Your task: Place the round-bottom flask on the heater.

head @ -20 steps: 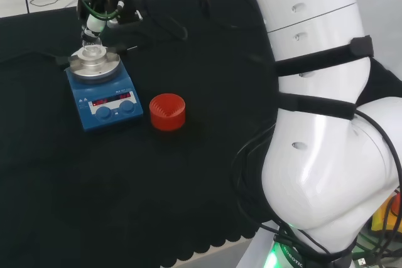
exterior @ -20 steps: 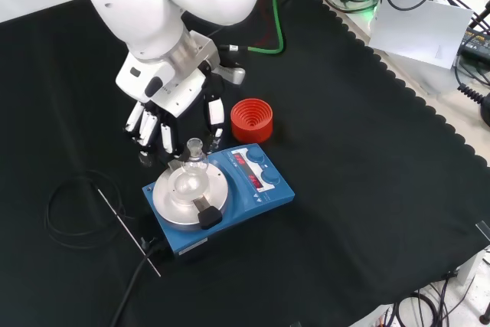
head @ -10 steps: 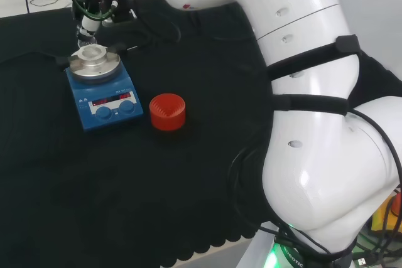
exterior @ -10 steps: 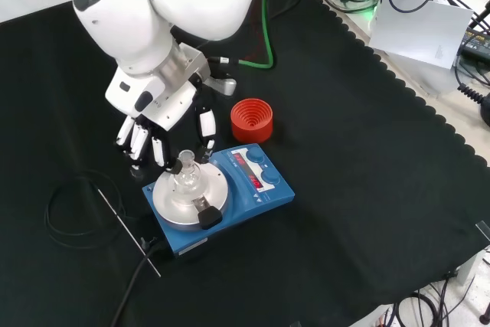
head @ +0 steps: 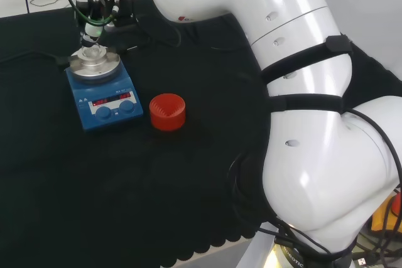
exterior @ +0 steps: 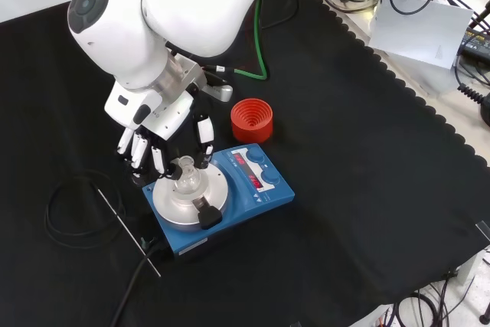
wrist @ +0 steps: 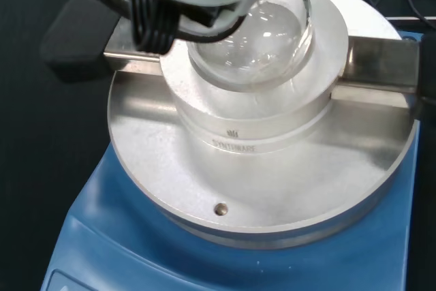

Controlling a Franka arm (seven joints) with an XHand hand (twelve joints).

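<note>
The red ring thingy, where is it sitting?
In the front view the red ribbed stand sits on the black cloth just above and right of the blue heater, with nothing on it.

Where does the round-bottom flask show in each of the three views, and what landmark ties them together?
Head view: the round-bottom flask sits upper left, on the heater's metal top.
Front view: the flask is lower left of centre, beside the hand.
Wrist view: its clear bulb rests in the round metal block.
Shared landmark: the blue heater.
</note>
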